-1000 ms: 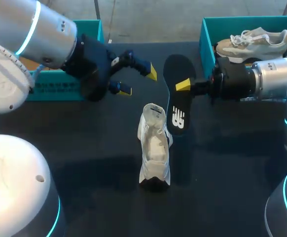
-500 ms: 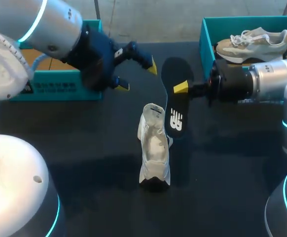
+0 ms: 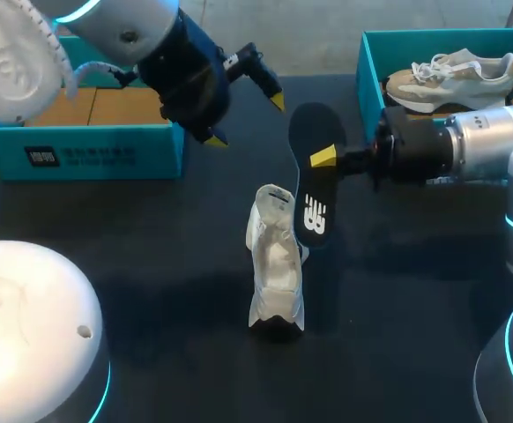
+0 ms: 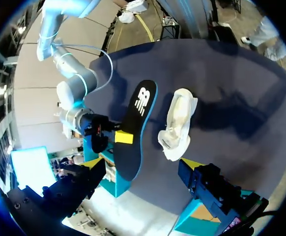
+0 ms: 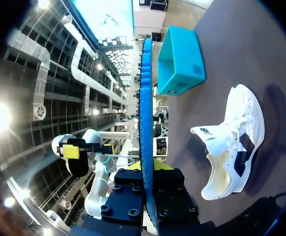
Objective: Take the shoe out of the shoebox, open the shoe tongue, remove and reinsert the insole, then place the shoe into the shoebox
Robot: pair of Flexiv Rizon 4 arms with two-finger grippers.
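- My right tool (image 3: 327, 157) is clamped on the insole (image 3: 314, 176) near its middle, one finger on each face. The insole's lower end sits just beside the shoe (image 3: 276, 260).
- The insole looks thin, light and bendy: black top, blue foam edge, rounded ends. I judge it will flex, so a grip nearer the heel would steer it better.
- The shoe rests mid-desk (image 3: 151, 264), out of the box. It is soft white fabric with a gaping collar, and I judge it will slide or tip if pushed.
- My left tool (image 3: 246, 121) hangs wide open and empty, by the left shoebox (image 3: 98, 154).
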